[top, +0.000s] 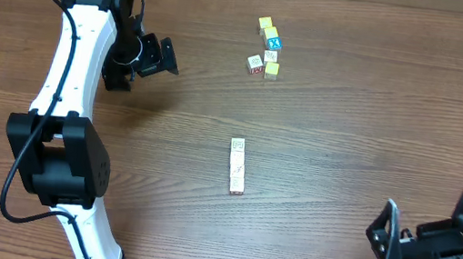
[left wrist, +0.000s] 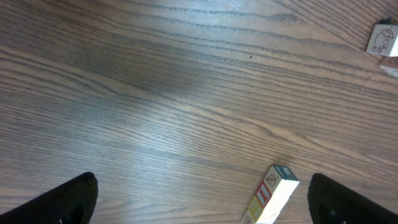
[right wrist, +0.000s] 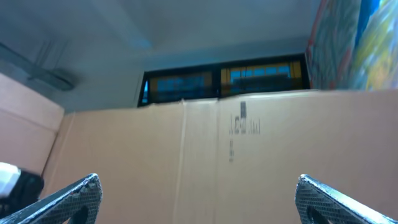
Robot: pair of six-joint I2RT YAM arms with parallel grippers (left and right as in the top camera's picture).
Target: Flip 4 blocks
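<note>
Several cream-faced blocks lie end to end in a short row [top: 237,165] at the table's middle. In the left wrist view this row [left wrist: 273,196] shows red and blue bordered side faces, low between the fingers and nearer the right one. A loose cluster of blocks [top: 266,54] lies farther back, pale yellow and white ones round a blue X cube [top: 271,40]. One white cube [left wrist: 380,38] shows at that view's top right. My left gripper [top: 164,55] [left wrist: 208,208] hangs open over bare wood, left of the cluster. My right gripper [top: 429,223] [right wrist: 199,199] is open and empty at the front right.
A cardboard wall [right wrist: 186,155] fills the right wrist view, with windows above it. The left arm's white links [top: 70,69] run from its base at the front left up to the back left.
</note>
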